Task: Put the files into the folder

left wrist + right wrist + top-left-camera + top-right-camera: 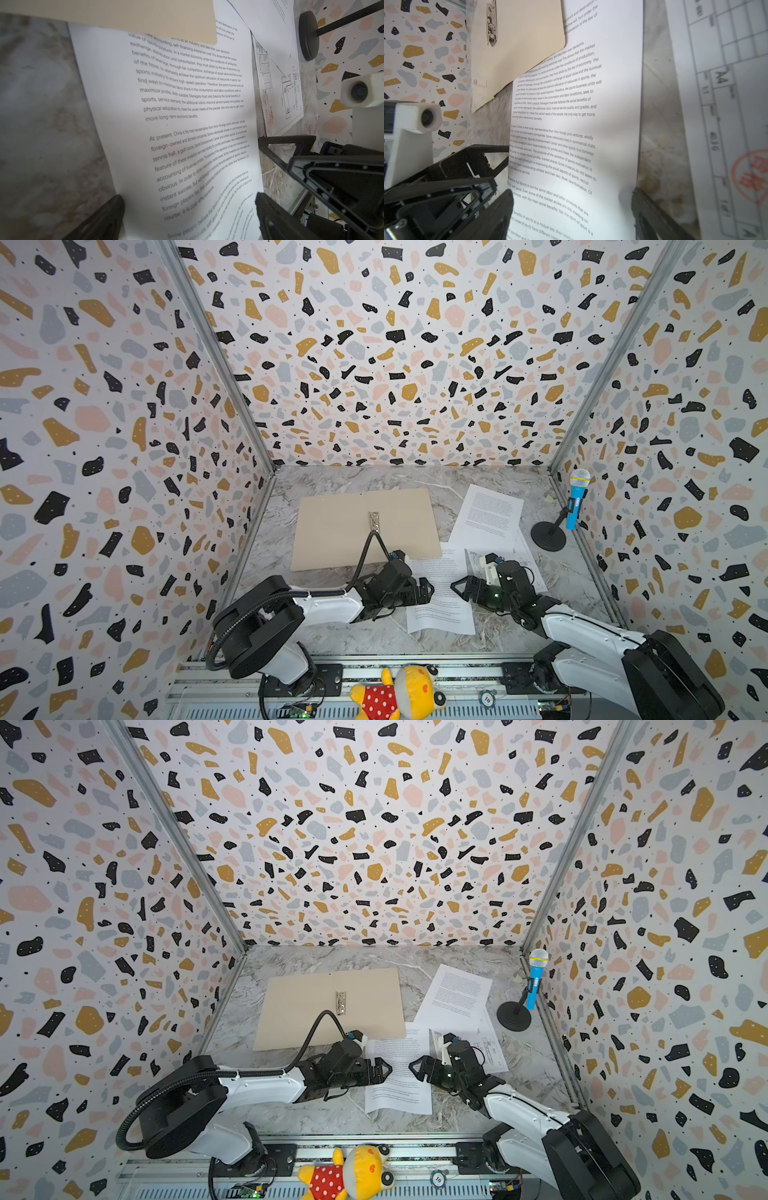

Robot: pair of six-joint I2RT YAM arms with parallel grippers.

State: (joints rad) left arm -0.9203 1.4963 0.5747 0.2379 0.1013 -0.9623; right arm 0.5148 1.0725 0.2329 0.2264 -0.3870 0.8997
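**Finger state.** My left fingers [276,216] are spread to full width and grip nothing. My right fingers [500,216] are also spread wide and empty. In both top views the two sets face each other, tip toward tip, low over the near text sheet [440,605]. The left set comes in from its left edge and the right set from its right edge. I cannot tell whether any fingertip touches the paper.

**Position of the files.** None of the files is in the folder [332,526].
- The near text sheet lies on the bench [332,635], its near part wavy and raised, with its far left corner tucked under the folder's near right corner.
- The far text sheet [486,514] lies to the right of the folder.
- The drawing sheet [528,568] lies partly beneath the far text sheet and behind my right arm.

**Position of the folder.** It lies open and flat at the far left, with the metal clip [374,520] exposed at the spine, so a sheet can go straight onto either leaf.

**Reason for this posture.** I judge that both sets stand open on opposite edges to bow the sheet further or slide it.

**Caution.** The folder corner pins the sheet, so a straight lift may drag the folder or crease the paper.
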